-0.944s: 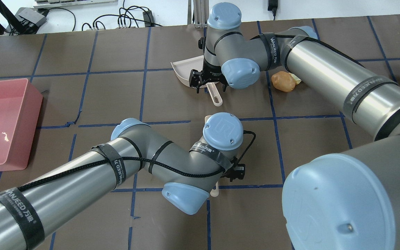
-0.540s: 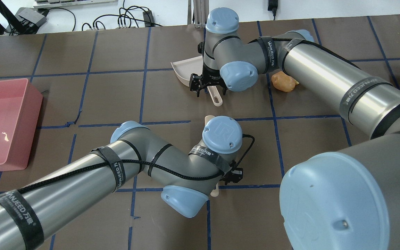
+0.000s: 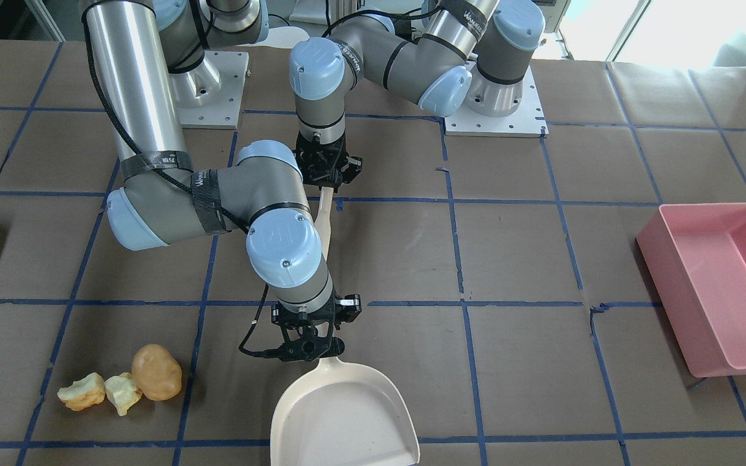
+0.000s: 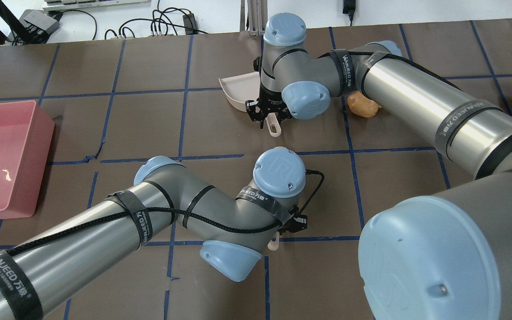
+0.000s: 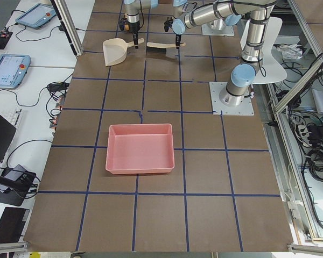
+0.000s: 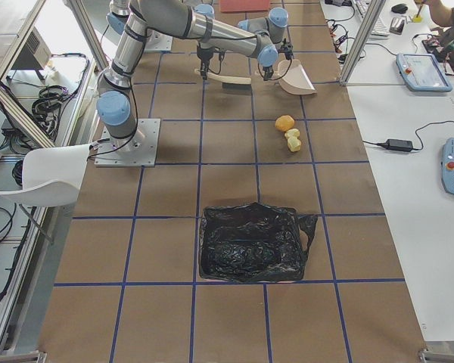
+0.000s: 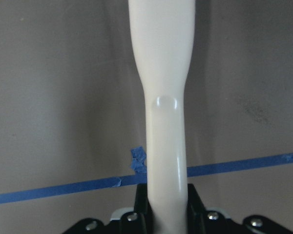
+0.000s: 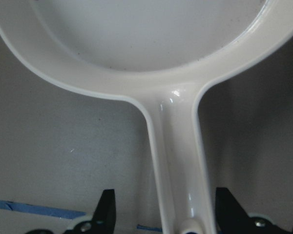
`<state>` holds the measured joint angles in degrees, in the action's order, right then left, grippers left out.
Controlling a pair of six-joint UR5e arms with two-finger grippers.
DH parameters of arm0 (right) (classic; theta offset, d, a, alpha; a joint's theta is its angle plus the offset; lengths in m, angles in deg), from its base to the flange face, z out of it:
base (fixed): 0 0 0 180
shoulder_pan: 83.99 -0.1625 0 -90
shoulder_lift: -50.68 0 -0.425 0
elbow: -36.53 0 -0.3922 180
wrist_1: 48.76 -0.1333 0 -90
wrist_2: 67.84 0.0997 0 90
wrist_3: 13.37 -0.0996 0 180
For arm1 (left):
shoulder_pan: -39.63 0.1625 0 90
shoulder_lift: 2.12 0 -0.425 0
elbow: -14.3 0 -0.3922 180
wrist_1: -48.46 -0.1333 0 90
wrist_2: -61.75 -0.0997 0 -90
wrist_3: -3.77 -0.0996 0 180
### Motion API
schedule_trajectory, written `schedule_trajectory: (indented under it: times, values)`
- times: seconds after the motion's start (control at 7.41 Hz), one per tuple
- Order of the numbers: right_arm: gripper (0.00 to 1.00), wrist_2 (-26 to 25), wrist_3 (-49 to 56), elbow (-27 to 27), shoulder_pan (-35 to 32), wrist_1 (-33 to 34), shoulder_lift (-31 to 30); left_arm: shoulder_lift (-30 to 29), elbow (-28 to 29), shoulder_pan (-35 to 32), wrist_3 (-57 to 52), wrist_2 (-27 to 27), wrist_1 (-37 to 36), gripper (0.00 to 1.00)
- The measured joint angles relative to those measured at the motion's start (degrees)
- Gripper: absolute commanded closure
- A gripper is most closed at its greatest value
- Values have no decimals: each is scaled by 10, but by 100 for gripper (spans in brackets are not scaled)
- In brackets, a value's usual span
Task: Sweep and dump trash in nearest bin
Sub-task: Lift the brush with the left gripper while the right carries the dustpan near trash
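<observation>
Right end effector (image 4: 270,119) shifted; straddles dustpan (image 4: 237,89) handle

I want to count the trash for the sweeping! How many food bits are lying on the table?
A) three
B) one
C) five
A: three lie side by side, a tan potato-like lump, a pale chunk next to it, and another pale chunk at the end.

I see the cream brush (image 3: 325,217) with its handle clamped in the left end effector (image 3: 327,184). The cream dustpan (image 3: 340,421) has its handle between the right end effector's (image 3: 313,351) spread fingers. A large pink tub (image 3: 710,278) sits on the blue-taped brown counter (image 3: 528,252), well off to the left end effector's outer side.
</observation>
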<state>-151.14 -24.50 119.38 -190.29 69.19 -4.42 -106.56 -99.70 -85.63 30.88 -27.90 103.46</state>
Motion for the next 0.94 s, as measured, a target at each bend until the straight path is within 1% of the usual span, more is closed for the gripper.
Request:
schedule_trajectory:
  times: [0.27, 0.4, 0.67, 0.94]
  values:
    - [92, 2, 1, -4, 4, -1, -2, 12, -1, 2, -2, -3, 11, 100]
    - [92, 3, 2, -6, 10, -1, -5, 25, -2, 5, -2, -3, 32, 100]
    - [92, 5, 4, -10, 31, -5, -22, 71, 1, 26, -3, -4, 87, 100]
    - [92, 5, 13, -11, 61, -42, -60, 114, 21, 68, -9, -3, 116, 100]
